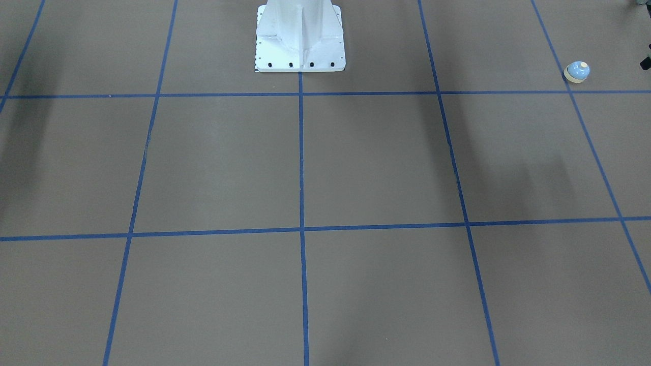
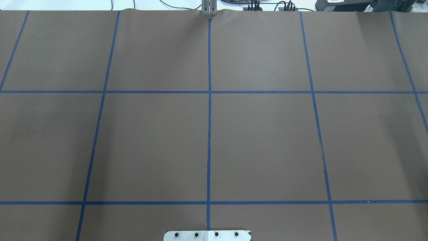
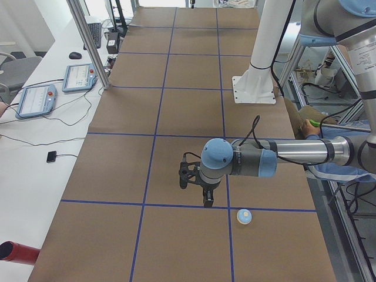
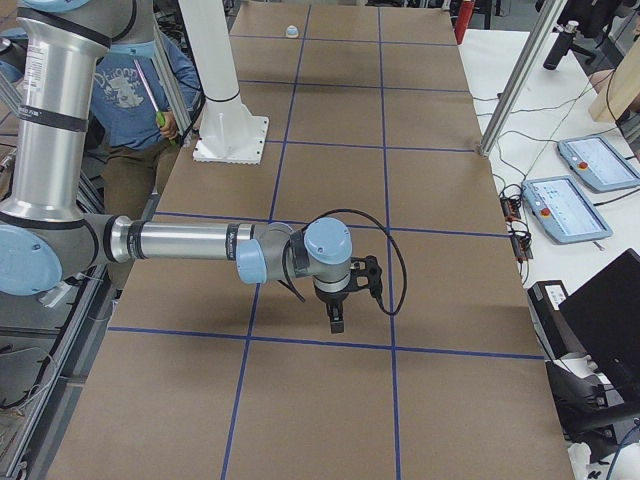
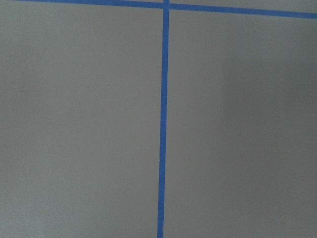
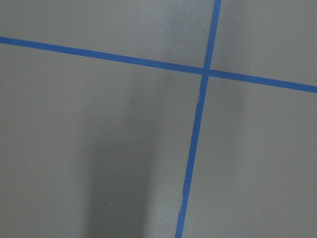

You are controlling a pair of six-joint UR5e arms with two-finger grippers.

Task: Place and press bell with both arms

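Note:
The bell (image 1: 576,71) stands upright on the brown table near the robot's left end. It also shows in the exterior left view (image 3: 244,216) and, tiny, at the far end in the exterior right view (image 4: 291,31). My left gripper (image 3: 208,200) points down, a short way beside the bell and apart from it. My right gripper (image 4: 336,321) points down over the table's other end, far from the bell. Both grippers show clearly only in the side views, so I cannot tell whether they are open or shut. Both wrist views show only table and blue tape lines.
The white bolted pedestal (image 1: 300,46) stands at the robot's edge of the table (image 2: 260,140). A person (image 4: 140,90) stands behind the robot. Control tablets (image 3: 36,100) and cables lie on the white side bench. A red cylinder (image 3: 17,251) lies at its near end.

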